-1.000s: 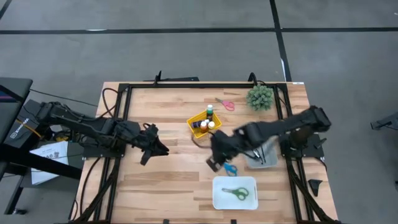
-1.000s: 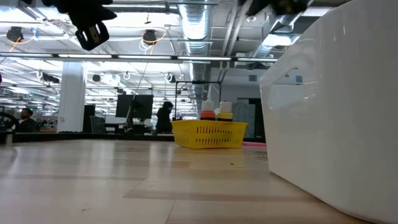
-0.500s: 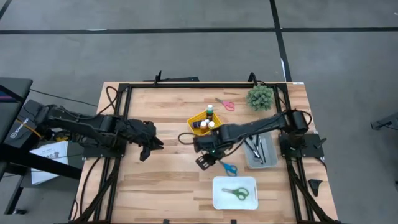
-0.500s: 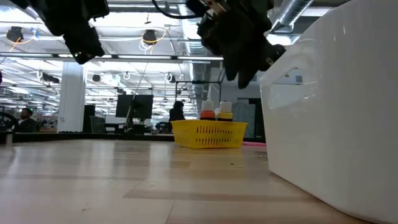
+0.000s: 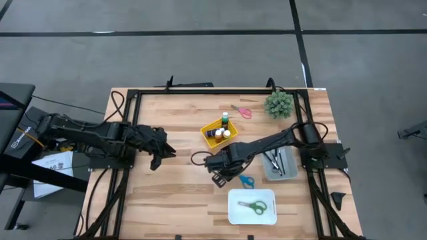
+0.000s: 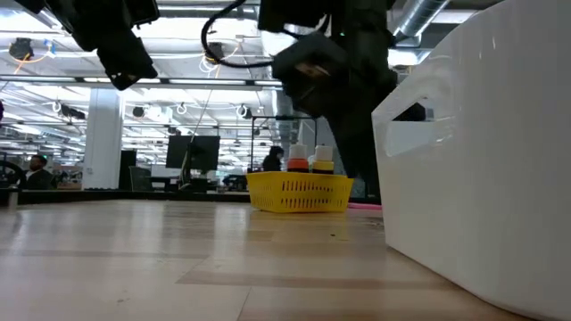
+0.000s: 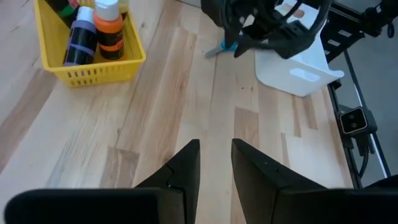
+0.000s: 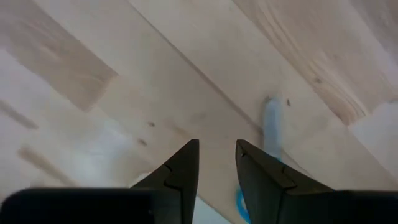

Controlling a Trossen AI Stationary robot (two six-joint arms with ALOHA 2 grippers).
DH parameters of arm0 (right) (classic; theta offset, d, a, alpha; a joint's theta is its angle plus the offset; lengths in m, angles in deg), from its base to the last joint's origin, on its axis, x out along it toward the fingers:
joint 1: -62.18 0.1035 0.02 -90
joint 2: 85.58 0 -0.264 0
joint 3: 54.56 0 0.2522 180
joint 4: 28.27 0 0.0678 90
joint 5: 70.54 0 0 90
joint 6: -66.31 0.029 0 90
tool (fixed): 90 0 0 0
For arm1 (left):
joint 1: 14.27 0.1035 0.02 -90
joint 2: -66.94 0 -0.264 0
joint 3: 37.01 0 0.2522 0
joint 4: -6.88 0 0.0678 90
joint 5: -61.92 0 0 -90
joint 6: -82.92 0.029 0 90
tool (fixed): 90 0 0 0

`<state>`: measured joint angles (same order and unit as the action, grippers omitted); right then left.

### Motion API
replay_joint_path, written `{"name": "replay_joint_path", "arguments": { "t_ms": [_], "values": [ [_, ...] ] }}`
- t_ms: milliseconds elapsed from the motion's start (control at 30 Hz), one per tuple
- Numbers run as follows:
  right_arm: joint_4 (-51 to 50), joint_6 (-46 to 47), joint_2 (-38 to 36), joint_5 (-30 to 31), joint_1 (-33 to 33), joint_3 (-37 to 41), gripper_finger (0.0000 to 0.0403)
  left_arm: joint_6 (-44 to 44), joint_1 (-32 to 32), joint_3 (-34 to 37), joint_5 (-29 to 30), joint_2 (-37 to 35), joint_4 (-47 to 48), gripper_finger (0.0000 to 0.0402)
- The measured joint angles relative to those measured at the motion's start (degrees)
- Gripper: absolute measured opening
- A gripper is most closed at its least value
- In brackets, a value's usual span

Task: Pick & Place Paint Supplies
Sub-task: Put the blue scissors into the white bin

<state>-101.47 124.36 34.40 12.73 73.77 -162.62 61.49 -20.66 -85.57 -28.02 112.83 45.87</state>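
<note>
A yellow basket point(image 5: 217, 133) at the table's middle holds paint bottles, among them a purple one point(image 7: 79, 45) lying on its side and an orange one point(image 7: 107, 34); a green bottle point(image 5: 225, 119) stands at its far side. Thin dark brushes lie in a grey tray point(image 5: 281, 165) at the right. My right gripper point(image 5: 218, 176) hangs low over bare wood, near side of the basket, pointing down, narrowly open and empty point(image 8: 216, 149). My left gripper point(image 5: 161, 156) hovers left of the basket, narrowly open and empty point(image 7: 216, 149).
Blue scissors point(image 5: 246, 181) lie just right of my right gripper. A white tray point(image 5: 235, 215) with green scissors sits at the near edge. Pink scissors point(image 5: 242, 111) and a spiky green plant point(image 5: 279, 104) are at the far right. Bare wood lies between the two grippers.
My right gripper has come down steeply toward the table, ending low beside the blue scissors. My left gripper has tipped a little and shifted slightly. Neither gripper has changed its opening.
</note>
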Motion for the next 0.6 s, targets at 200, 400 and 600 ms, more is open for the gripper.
{"name": "replay_joint_path", "arguments": {
  "t_ms": [200, 400, 600],
  "values": [
    [-2.46, -0.82, 1.28, 2.2, 0.46, 0.08, 0.0101, -0.09, 0.0, 0.0, 0.0, 0.0, 0.05, 0.0085],
    [-4.81, -1.67, 1.25, 6.55, 0.39, 0.07, 0.0101, -0.28, 0.0, 0.0, -0.02, 0.0, 0.03, 0.0085],
    [-4.2, -2.56, 1.25, 6.6, 0.44, 0.07, 0.0101, -0.33, 0.0, 0.0, -0.02, 0.0, 0.03, 0.0085]
  ]
}}
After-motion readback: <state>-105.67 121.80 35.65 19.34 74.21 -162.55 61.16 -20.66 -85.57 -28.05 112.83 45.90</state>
